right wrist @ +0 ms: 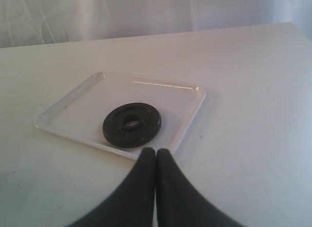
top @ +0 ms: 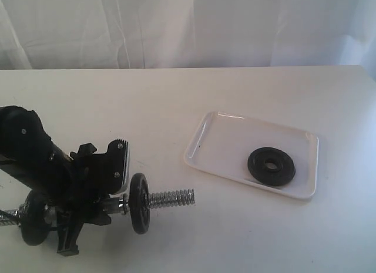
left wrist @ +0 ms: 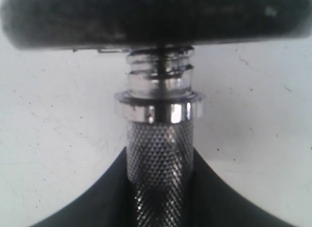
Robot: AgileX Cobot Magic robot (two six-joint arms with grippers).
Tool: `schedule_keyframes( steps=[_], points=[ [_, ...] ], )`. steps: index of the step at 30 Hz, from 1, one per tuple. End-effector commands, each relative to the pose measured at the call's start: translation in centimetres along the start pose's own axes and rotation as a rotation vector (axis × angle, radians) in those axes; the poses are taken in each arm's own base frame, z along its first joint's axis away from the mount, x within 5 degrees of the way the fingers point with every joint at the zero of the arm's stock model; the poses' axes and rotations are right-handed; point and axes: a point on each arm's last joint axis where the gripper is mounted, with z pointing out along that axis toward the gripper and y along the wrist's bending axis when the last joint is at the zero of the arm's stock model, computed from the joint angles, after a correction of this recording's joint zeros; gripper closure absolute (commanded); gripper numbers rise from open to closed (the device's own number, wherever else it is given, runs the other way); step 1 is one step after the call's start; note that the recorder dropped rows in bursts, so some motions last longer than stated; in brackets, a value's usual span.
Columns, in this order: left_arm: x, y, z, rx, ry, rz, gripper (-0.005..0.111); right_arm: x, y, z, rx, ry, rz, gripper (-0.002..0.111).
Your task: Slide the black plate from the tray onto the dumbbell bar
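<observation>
The black plate [top: 271,165] lies flat in the white tray [top: 220,127] right of centre; the right wrist view shows the plate [right wrist: 131,124] in the tray [right wrist: 73,106] just beyond my right gripper [right wrist: 156,152], which is shut and empty, near the tray's rim. My left gripper [top: 88,209] is shut on the knurled middle of the dumbbell bar [top: 170,198] at the lower left. The bar's threaded tip points towards the tray. It carries one black disc [top: 140,202] to the right of the gripper and another [top: 35,221] to the left. Close up, the bar [left wrist: 160,149] sits between my left gripper's [left wrist: 160,161] fingers.
A white curtain [top: 188,26] hangs behind the white table [top: 147,108]. Bare tabletop separates the bar's tip from the tray. The right arm does not show in the exterior view.
</observation>
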Motion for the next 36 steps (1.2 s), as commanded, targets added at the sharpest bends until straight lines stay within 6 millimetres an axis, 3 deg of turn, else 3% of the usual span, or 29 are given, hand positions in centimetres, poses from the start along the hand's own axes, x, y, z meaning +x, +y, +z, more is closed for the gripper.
schedule_keyframes(
  steps=[1,27,31,36],
  points=[
    [-1.4,0.7,-1.8,-0.084,-0.102,-0.080,0.107,0.1,0.0,0.0,-0.004,-0.002,-0.003,0.108],
    [-1.4,0.6,-1.9,-0.083,-0.103,-0.079,0.107,0.0,0.0,0.0,-0.007,-0.015,-0.003,0.108],
    [-1.4,0.6,-1.9,-0.083,-0.103,-0.079,0.107,-1.1,0.3,-0.1,-0.032,-0.137,-0.002,0.108],
    [-1.4,0.6,-1.9,-0.083,-0.103,-0.079,0.107,-3.8,0.8,-0.9,-0.096,-0.443,0.007,0.108]
  ],
)
